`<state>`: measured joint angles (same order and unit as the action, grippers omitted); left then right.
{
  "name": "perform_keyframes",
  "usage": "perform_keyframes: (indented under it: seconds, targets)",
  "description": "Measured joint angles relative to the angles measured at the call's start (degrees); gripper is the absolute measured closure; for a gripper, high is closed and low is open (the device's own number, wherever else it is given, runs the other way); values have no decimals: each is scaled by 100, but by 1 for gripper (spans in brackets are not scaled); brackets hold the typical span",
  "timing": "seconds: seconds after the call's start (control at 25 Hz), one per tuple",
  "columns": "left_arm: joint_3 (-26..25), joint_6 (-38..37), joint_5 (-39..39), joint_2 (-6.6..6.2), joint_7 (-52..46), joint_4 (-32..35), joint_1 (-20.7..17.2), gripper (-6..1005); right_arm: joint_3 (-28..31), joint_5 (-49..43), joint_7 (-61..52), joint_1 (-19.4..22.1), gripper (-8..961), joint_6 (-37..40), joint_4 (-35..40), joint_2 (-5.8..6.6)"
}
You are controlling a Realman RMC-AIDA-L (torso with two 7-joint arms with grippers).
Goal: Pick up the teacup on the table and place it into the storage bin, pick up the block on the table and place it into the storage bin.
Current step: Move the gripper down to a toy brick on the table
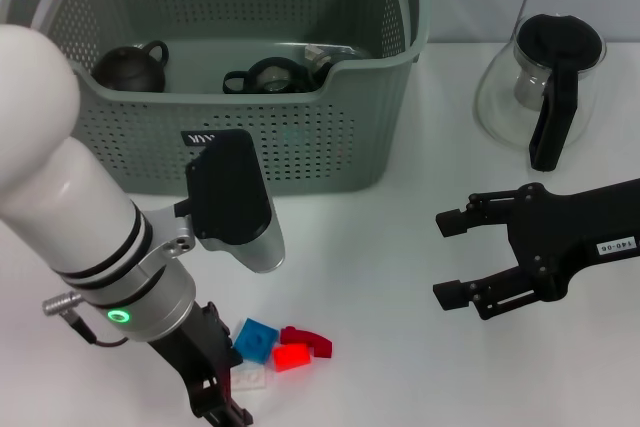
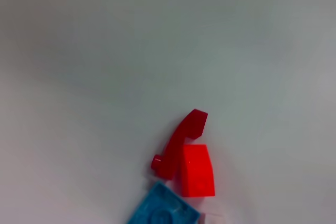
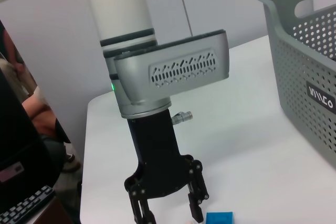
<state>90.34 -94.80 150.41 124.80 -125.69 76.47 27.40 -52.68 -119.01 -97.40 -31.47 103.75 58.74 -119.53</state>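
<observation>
Several small blocks lie near the table's front edge: a blue block (image 1: pixel 257 339), a bright red block (image 1: pixel 292 356), a dark red curved piece (image 1: pixel 312 340) and a pale block (image 1: pixel 250 378). The left wrist view shows the blue block (image 2: pixel 163 209), the red block (image 2: pixel 197 171) and the curved piece (image 2: pixel 181 141) from above. My left gripper (image 1: pixel 225 402) hangs open just left of them, holding nothing; the right wrist view shows the left gripper (image 3: pixel 170 214) spread beside the blue block (image 3: pixel 219 217). My right gripper (image 1: pixel 442 259) hovers open and empty at mid-right. The storage bin (image 1: pixel 300 147) stands at the back, with a dark round handled teacup (image 1: pixel 130 67) inside.
A second black handled item (image 1: pixel 262 77) lies in the bin's middle. A glass carafe with a black lid and handle (image 1: pixel 545 82) stands at the back right. My white left arm (image 1: pixel 60 177) covers the front left of the table.
</observation>
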Motion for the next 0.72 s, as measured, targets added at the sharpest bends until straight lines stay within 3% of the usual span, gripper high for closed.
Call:
perform_keyframes:
  seconds: [0.12, 0.36, 0.72]
  targets:
    - [56, 54, 90, 0, 7, -23, -1, 242, 16, 0, 1, 0, 6, -1, -2, 0]
    - [90, 150, 116, 0, 48, -35, -19, 396, 29, 0, 2, 1, 6, -53, -2, 0]
    - [158, 467, 120, 0, 187, -103, -43, 476, 28, 0, 2, 0, 7, -79, -3, 0]
